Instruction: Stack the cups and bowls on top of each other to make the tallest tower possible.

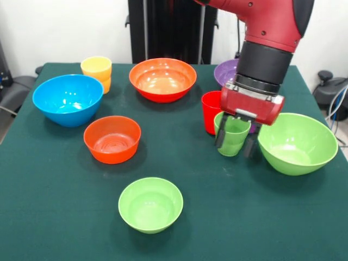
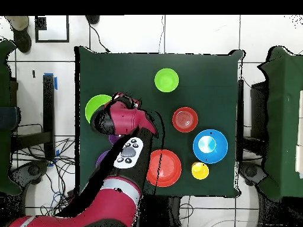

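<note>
Small light-green bowl (image 1: 150, 204) sits nearest, at six o'clock on the tabletop (image 1: 54, 206). At three o'clock, open fingers (image 1: 220, 136) hang above and in front of the light-green cup (image 1: 232, 134); straddle it, close squarely, then lift straight.

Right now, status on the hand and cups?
Hand open, fingers above and in front of the light green cup. Cup on table, not lifted. Red cup and large green bowl close beside it. No tower yet.

Bowls, e.g. blue bowl (image 1: 68, 99): glossy smooth plastic
Small orange-red bowl (image 1: 112, 138): glossy, ribbed inside
Light green cup (image 1: 232, 133): shiny plastic
Table cover (image 1: 60, 206): matt dark green cloth
Arm shell (image 1: 263, 19): glossy red
</note>
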`<state>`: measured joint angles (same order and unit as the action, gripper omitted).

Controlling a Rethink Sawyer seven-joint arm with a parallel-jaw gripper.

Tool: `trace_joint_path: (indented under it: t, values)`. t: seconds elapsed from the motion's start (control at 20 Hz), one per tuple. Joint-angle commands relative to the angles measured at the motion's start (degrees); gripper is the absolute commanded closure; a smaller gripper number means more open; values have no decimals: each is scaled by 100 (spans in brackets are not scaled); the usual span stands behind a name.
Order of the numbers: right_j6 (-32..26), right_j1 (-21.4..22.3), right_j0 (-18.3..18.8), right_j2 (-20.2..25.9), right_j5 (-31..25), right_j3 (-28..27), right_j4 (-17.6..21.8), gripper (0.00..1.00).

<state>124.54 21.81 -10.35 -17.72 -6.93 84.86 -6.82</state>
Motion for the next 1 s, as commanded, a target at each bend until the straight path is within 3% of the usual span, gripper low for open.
trace_joint_path:
  t: [0.05, 0.35, 1.0]
  values:
    - [231, 338, 425, 1693, -90, 821, 338, 0]
    - [424, 372, 381, 1619, -122, 814, 192, 0]
    - [315, 679, 685, 2036, 84, 1220, 375, 0]
